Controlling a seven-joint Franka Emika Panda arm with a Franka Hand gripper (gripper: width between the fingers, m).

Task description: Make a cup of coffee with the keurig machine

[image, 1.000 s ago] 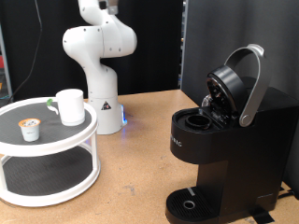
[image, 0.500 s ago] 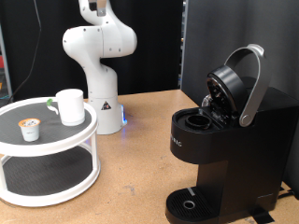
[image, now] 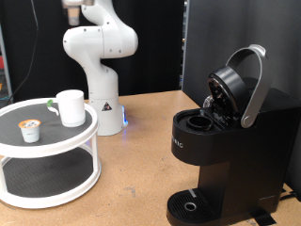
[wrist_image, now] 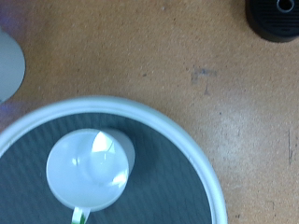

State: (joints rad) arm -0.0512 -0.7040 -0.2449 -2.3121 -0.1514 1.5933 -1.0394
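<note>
The white cup (image: 70, 106) stands upright on the top tier of a round white two-tier stand (image: 83, 138) at the exterior view's left. A small white pod (image: 31, 131) sits beside it. The black keurig machine (image: 226, 155) stands at the right with its lid open and its silver handle (image: 255, 85) raised; the pod chamber (image: 199, 121) looks empty. A gripper finger shows at the top of the exterior view, left of the arm, but none in the wrist view; the arm (image: 99, 42) rises out of the top of the exterior view. The wrist view looks straight down on the cup (wrist_image: 91, 168) from high above.
The robot's white base (image: 105, 108) stands behind the stand. The wrist view shows the stand's white rim (wrist_image: 192, 149), bare brown tabletop (wrist_image: 140, 51) and the machine's round drip tray (wrist_image: 277, 17) in a corner. A black panel (image: 202, 38) backs the machine.
The top of the arm has swung towards the exterior view's left, over the stand. The cup, the pod and the machine have not moved.
</note>
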